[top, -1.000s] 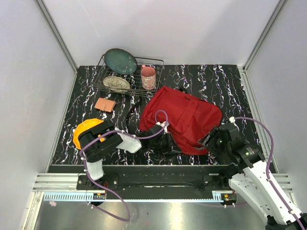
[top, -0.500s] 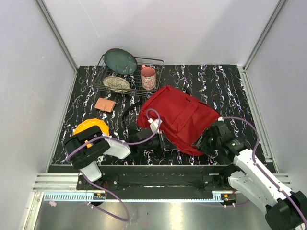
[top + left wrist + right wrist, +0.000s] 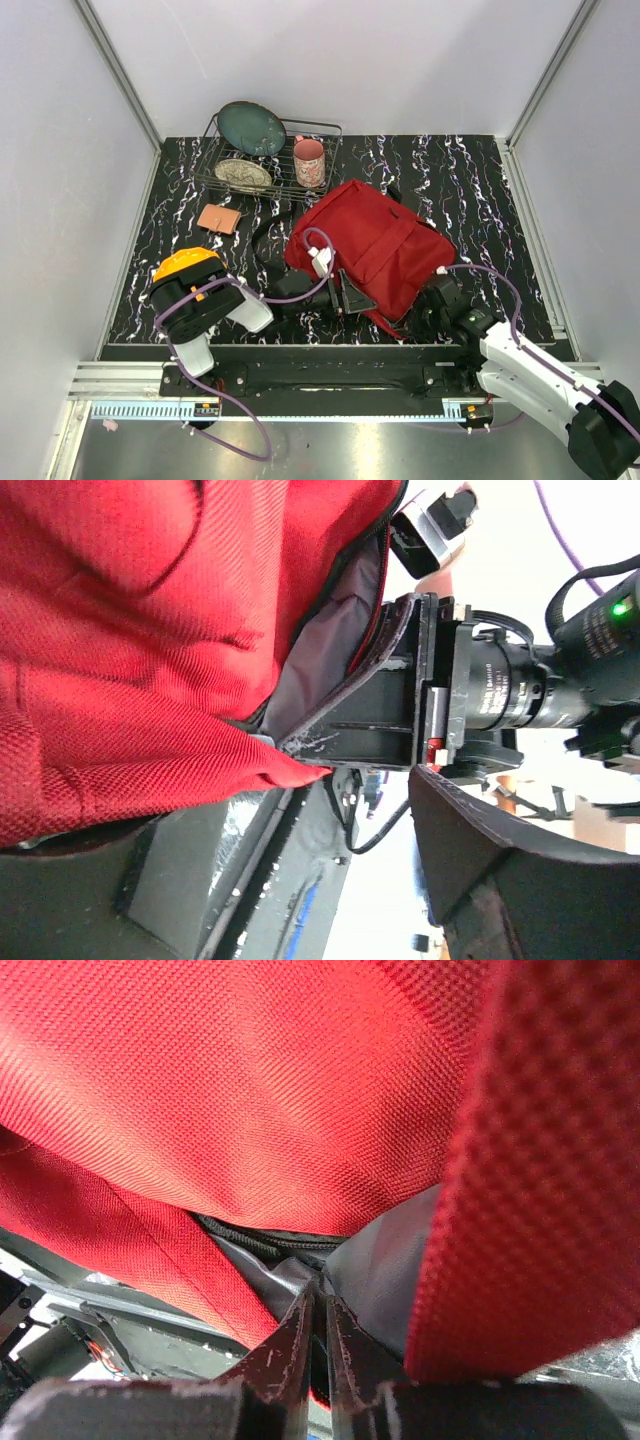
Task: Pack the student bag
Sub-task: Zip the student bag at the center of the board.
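student bag (image 3: pixel 385 245) (red), R gripper (image 3: pixel 318 1308) pinching it

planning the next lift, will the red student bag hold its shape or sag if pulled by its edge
Likely floppy: the student bag lies creased and slumped. Its lining bunches in the right pincer, so pulling there probably just stretches the mouth. The coarse weave should resist slipping.

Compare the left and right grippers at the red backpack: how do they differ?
The left gripper is open, holding nothing; the right gripper is shut, pinching the edge of the student bag. The left meets the bag's near-left side, the right its near corner. Both sit at the bag's near edge.
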Controlling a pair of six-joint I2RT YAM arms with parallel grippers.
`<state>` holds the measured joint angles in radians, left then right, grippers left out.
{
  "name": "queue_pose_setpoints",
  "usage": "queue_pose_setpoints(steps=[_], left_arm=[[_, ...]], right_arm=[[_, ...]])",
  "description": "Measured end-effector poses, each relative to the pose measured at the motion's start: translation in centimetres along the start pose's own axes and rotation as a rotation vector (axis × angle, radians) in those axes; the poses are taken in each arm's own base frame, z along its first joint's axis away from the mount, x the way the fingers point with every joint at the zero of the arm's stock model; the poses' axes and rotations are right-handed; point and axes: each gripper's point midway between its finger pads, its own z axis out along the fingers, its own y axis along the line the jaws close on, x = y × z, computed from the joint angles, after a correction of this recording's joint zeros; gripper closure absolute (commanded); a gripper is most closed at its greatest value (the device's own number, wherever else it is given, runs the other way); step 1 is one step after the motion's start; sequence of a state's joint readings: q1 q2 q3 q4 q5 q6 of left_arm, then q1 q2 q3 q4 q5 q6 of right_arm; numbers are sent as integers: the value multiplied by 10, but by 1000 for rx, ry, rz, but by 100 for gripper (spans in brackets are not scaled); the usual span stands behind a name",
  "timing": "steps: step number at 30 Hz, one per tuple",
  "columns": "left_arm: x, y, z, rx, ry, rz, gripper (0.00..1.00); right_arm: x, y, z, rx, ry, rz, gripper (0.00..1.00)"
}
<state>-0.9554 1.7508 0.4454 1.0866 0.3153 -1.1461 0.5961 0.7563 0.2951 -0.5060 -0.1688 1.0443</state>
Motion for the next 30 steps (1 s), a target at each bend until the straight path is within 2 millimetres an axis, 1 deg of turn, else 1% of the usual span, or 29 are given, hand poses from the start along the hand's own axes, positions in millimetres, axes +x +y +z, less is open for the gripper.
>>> queue_pose_setpoints(steps=[1,2,3,6,8,10,11,12,14,15,17,18,21,22,24,28,30], left_arm=[[3,0,-2,3,4,-16,15],[5,2,-5,-2,6,-36,7],[9,5,-10,-13,10,-58,5],[23,19,-22,-74,34,-119,4],[29,25,-24,-121,53,-142,3],[36,27,-19,-160,81,-153,3],[38,24,-14,-169,92,-152,4],[38,21,-9,-177,100,-150,4],[39,18,-2,-191,112,-151,7],[38,17,1,-202,115,-153,17],[37,21,5,-224,113,-159,33],[36,24,7,-238,111,-163,46],[37,38,7,-279,109,-182,67],[38,43,8,-291,110,-187,82],[39,49,8,-305,111,-206,100],[39,49,9,-272,98,-210,100],[38,48,5,-235,81,-203,100]], right_arm=[[0,-1,1,-1,-3,7,86],[1,-2,2,-1,-5,12,86],[1,-3,3,-3,-9,17,86],[3,-8,7,-10,-13,38,87],[3,-9,9,-21,-17,48,87],[3,-8,10,-37,-23,55,87],[4,-7,11,-46,-26,57,88],[4,-7,11,-53,-28,57,90],[4,-7,10,-66,-34,59,98],[4,-7,10,-69,-36,60,100],[4,-8,11,-72,-38,65,100],[4,-8,11,-73,-38,66,100],[5,-8,11,-74,-37,65,100],[5,-8,11,-74,-36,64,100],[5,-8,12,-73,-34,62,100],[6,-6,14,-64,-24,58,99],[7,-4,14,-68,-14,54,94]])
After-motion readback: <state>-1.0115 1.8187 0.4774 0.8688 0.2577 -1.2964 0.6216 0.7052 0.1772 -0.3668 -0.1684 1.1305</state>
